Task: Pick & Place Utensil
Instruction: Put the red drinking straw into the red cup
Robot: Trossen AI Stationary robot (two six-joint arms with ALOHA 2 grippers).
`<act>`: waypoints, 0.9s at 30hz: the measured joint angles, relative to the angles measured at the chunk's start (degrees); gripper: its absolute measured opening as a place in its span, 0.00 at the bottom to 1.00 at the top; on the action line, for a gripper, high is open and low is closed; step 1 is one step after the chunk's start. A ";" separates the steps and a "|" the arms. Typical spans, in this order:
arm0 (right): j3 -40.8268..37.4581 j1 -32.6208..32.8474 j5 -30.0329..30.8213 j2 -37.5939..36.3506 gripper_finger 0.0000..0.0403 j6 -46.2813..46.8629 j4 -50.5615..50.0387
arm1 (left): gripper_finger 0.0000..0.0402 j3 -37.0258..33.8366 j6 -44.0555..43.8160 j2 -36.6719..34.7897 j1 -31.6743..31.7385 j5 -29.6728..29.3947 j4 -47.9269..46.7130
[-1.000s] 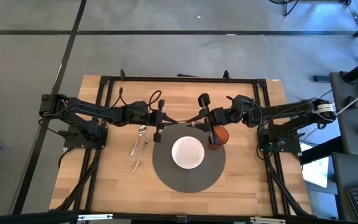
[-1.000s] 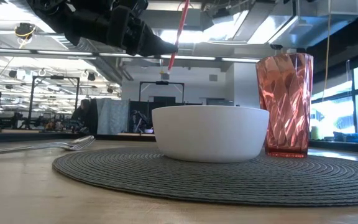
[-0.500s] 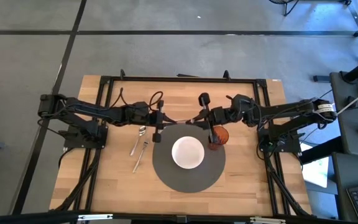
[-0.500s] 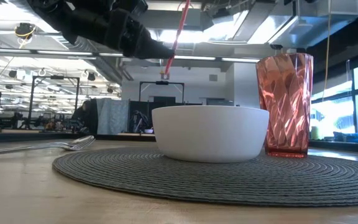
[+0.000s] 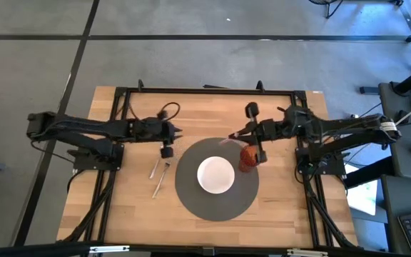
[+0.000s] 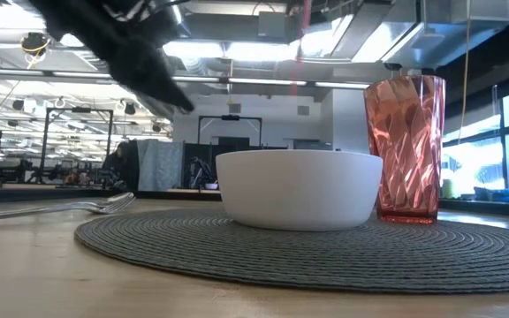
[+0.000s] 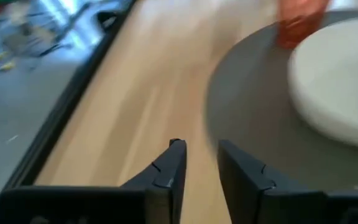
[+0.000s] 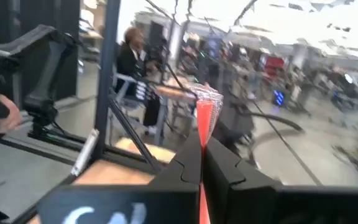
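A utensil with a red handle [image 8: 202, 118] and a pale metal end [image 8: 209, 96] is up in the air in my right gripper [image 5: 248, 132], over the far edge of the round grey mat [image 5: 191, 200]. It shows as a thin red line [image 6: 300, 35] in the low view. My right gripper is shut on it. A white bowl [image 5: 215, 175] sits on the mat with a red faceted cup [image 5: 248, 157] beside it. My left gripper [image 7: 197, 165] is open on nothing, hovering near the mat's left edge [image 5: 175, 131]. My right gripper pinches the utensil's red handle [image 8: 200, 144] between its two fingers. The utensil runs on past the fingertips along the fingers' line, toward the table's left, its metal end [image 5: 230, 136] foremost. It is lifted clear of the table, the mat and the bowl.
A metal fork and spoon [image 5: 159, 168] lie on the bare wood left of the mat, also seen low [image 6: 95, 206]. The cup [image 6: 406, 146] stands right below my right gripper. A black frame [image 5: 205, 91] borders the table. People and desks fill the room beyond.
Both grippers stood close together at the utensil, above the mat's far edge. My left gripper has drawn back toward the table's left, away from the utensil. My right gripper has moved toward the table's right, carrying the utensil with it.
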 joint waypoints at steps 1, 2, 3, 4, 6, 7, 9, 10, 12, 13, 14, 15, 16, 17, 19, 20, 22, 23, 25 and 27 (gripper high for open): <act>0.01 0.00 1.12 -1.52 0.00 -0.14 -2.21 | 0.19 -1.56 -0.32 -2.00 0.02 -1.77 -0.59; 0.03 0.00 1.96 -3.01 0.00 -0.17 -4.39 | 0.16 -3.29 -0.52 -4.18 0.05 -2.75 -0.43; 0.56 0.00 2.70 -4.67 0.00 -0.08 -6.40 | 0.13 -5.16 -0.52 -6.68 0.06 -2.93 0.46; 1.50 0.00 3.22 -6.19 0.00 0.44 -7.68 | 0.08 -7.19 -0.54 -9.25 0.06 -2.76 1.63; 4.22 0.03 4.11 -8.77 0.00 2.47 -11.82 | 0.03 -11.65 -0.79 -14.22 0.36 -2.44 4.43; 5.89 0.03 4.39 -9.50 0.00 3.28 -14.60 | 0.02 -13.85 -1.00 -16.71 0.55 -2.47 5.21; 9.87 0.45 4.84 -10.08 0.00 4.14 -20.38 | 0.01 -17.97 -1.11 -21.33 1.06 -2.73 7.12; 12.04 0.82 5.09 -10.05 0.00 4.71 -23.55 | 0.00 -19.97 -1.20 -23.44 1.42 -2.82 8.10; 16.18 1.82 6.60 -9.34 0.00 6.52 -29.30 | 0.01 -23.68 -1.48 -26.91 2.13 -2.90 9.88; 17.95 2.46 7.42 -8.88 0.00 7.55 -32.00 | 0.01 -25.32 -1.64 -28.22 2.33 -2.97 11.36; 19.44 3.11 8.09 -8.41 0.00 8.73 -34.47 | 0.01 -26.72 -1.77 -29.49 2.51 -2.86 12.47; 20.69 3.77 8.95 -7.96 0.00 9.88 -36.47 | 0.01 -27.88 -1.78 -30.56 2.60 -2.81 13.59; 21.56 4.47 9.83 -7.57 0.00 10.79 -37.98 | 0.01 -28.86 -1.75 -31.32 2.64 -2.81 14.67; 21.93 5.17 10.62 -7.28 0.00 11.60 -38.90 | 0.01 -29.60 -1.75 -31.98 2.64 -2.82 15.06; 21.80 6.74 11.38 -6.80 0.00 12.94 -40.21 | 0.01 -30.30 -1.72 -32.85 2.64 -2.80 15.01; 21.40 7.49 11.41 -6.68 0.00 13.34 -40.31 | 0.01 -30.28 -1.72 -33.05 2.64 -2.81 15.12; 20.32 9.19 11.42 -6.58 0.00 14.02 -40.64 | 0.00 -30.26 -1.78 -33.05 2.62 -2.79 15.42; 19.64 9.98 11.42 -6.59 0.00 14.42 -40.44 | 0.00 -30.26 -1.97 -33.05 2.57 -2.59 15.46; 18.14 11.39 11.81 -7.02 0.00 14.86 -39.23 | 0.01 -30.26 -2.53 -32.99 2.57 -2.23 15.58; 16.13 12.44 12.89 -7.42 0.01 15.22 -38.20 | 0.01 -30.26 -2.96 -33.02 2.57 -2.17 15.73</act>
